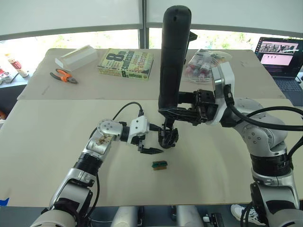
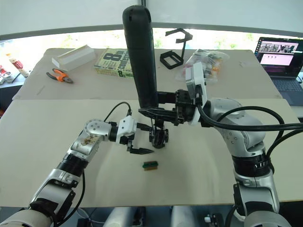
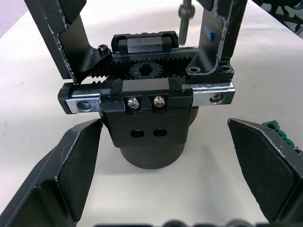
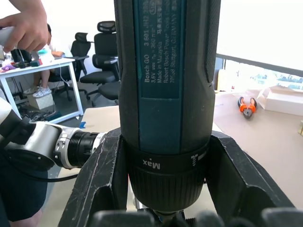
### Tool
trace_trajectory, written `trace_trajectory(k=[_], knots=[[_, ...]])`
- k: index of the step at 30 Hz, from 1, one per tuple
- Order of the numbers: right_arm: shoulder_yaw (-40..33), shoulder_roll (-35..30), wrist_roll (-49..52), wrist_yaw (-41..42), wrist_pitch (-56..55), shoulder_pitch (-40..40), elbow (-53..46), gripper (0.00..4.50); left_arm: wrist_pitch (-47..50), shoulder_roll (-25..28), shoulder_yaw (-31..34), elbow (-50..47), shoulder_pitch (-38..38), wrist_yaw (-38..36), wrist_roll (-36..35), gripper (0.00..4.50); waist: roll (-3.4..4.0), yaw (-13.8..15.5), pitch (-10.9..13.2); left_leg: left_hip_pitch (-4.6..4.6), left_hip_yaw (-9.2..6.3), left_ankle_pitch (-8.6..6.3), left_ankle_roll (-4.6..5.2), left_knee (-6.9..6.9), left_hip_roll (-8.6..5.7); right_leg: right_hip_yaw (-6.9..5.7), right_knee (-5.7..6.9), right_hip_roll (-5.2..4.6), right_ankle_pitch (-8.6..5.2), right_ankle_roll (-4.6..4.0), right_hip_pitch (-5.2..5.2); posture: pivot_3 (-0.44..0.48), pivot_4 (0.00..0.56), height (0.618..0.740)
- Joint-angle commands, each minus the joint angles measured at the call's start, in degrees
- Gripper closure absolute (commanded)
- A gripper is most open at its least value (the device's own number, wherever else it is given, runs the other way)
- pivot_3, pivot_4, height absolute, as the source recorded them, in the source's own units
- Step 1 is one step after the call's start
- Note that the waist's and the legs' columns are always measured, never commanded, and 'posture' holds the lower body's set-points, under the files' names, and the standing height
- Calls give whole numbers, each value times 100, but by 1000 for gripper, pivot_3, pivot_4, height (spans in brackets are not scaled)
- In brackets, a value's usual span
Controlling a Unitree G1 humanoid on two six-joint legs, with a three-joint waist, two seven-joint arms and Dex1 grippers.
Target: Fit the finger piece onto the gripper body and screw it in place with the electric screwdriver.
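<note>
1. The desk (image 1: 57, 142) is a wide beige surface with plenty of bare room around the work at its middle; a seam runs across it behind the work.
2. The electric screwdriver (image 1: 171, 56) stands upright, bit pointing down, its thin metal bit reaching the top of the gripper body.
3. The right hand (image 2: 156, 111) is clamped on the electric screwdriver's lower collar, one finger on each side, as the right wrist view shows.
4. The left hand (image 1: 150, 151) is spread wide, its fingers (image 3: 71, 175) apart on either side of the gripper body's round base without touching it.
5. The gripper body (image 1: 168, 137) sits upright on the desk between both hands, rack and gear facing the left wrist camera.
6. I cannot tell the finger piece apart from the uprights on the gripper body.
7. A small green-and-brown block (image 1: 159, 164) lies just beside the left hand, toward the near desk edge.
8. A book (image 1: 125, 64), orange pliers (image 1: 64, 75) and a white box (image 1: 75, 56) lie well apart, at the far side.
</note>
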Motion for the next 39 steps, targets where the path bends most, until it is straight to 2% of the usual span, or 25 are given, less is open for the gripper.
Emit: trace_trajectory(k=[1, 39], knots=[[-197, -12, 1, 64, -195, -12, -225, 2609, -115, -21, 22, -70, -128, -17, -22, 0, 0, 2, 0, 0, 0, 0, 0, 0, 0, 0, 0, 0, 0, 0, 0, 0, 150, 740], [-213, 35, -8, 86, -119, 162, -380, 2609, -152, -29, 26, -98, -138, 23, -3, 0, 0, 1, 0, 0, 0, 0, 0, 5, -2, 0, 3, 0, 1, 1, 0, 0, 150, 740]])
